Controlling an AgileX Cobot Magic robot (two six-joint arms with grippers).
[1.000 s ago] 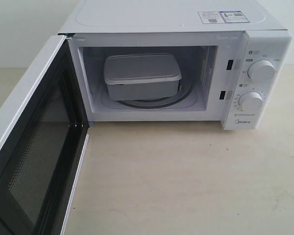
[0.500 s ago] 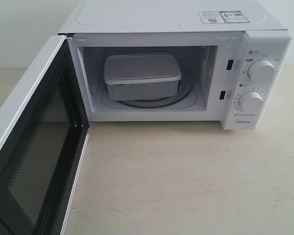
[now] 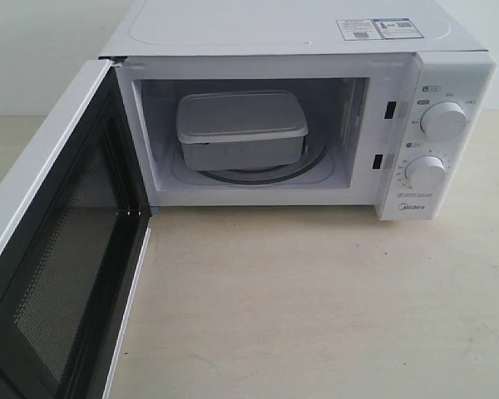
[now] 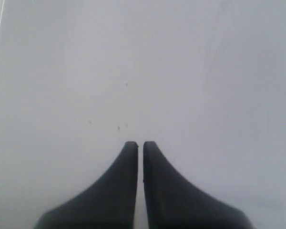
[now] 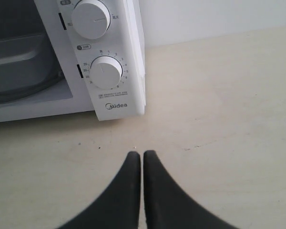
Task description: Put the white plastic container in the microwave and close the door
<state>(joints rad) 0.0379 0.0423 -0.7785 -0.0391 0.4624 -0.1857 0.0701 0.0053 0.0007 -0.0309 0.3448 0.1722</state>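
The container [image 3: 241, 129] sits inside the microwave [image 3: 274, 29], upright on the glass turntable [image 3: 314, 165] and slightly left of the cavity's middle. The first part of the task therefore appears done. The door [image 3: 58, 249] stands wide open, swung out to the left with its black mesh inner face showing, so closing it is the step left.

The container is a rectangular white plastic box with rounded corners. Its flat rimmed lid is on and looks level. No damage or spill is visible.

Neither arm shows in the exterior view. The left claw [image 4: 139, 143] has its tips nearly together with nothing between them. It faces a plain white surface that cannot be identified. The right claw [image 5: 141, 152] is likewise pinched together and empty. It hangs over the bare desk [image 3: 316, 307], in front of the panel with the two knobs [image 5: 105, 71].

Judgement: the task is past halfway, and a push on the door's outer face would finish it.
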